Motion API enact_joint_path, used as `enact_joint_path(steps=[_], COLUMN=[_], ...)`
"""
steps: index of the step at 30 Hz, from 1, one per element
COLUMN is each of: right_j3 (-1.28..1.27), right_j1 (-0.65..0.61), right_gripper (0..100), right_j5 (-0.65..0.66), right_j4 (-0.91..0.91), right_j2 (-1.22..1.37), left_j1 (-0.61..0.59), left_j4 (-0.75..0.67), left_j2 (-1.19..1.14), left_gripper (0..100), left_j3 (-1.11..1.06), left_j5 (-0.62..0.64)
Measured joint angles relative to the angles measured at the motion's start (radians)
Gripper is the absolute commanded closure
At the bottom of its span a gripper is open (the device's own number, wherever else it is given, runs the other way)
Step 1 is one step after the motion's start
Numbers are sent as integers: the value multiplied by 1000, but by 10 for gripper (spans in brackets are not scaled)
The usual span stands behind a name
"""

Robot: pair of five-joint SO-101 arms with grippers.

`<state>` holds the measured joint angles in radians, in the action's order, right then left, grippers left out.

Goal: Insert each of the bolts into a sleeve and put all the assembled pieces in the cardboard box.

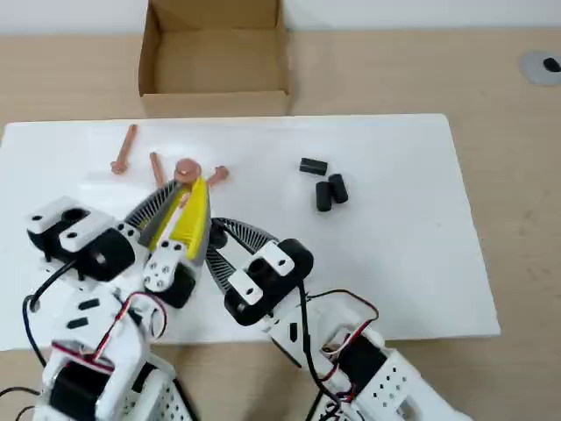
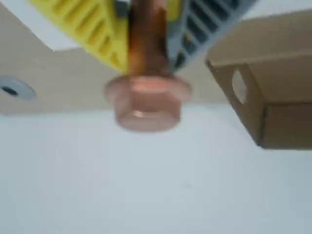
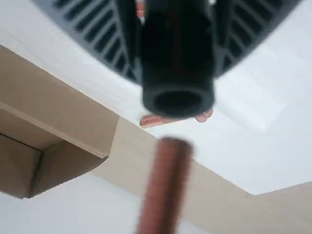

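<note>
Near-left over the white board, the left gripper clamps a copper bolt, its threaded tip just short of the bore of the black sleeve grasped by the right gripper.

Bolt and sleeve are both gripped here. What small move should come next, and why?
Probably nudge the left end effector so the bolt tip lines up with the sleeve bore: in the right wrist view the tip sits just off the opening, not yet inside.
</note>
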<state>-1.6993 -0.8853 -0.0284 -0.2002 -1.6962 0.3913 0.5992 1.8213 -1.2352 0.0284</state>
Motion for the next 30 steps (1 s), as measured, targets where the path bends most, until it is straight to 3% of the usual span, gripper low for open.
enact_joint_path(steps=[30], right_j3=[0], right_j1=[-2], right_gripper=[988], right_j5=[0], right_j4=[-2], right_j2=[2], left_j1=[-3], left_j4=[100], left_j2=[2], left_gripper=[994], left_j3=[-31], left_j5=[18])
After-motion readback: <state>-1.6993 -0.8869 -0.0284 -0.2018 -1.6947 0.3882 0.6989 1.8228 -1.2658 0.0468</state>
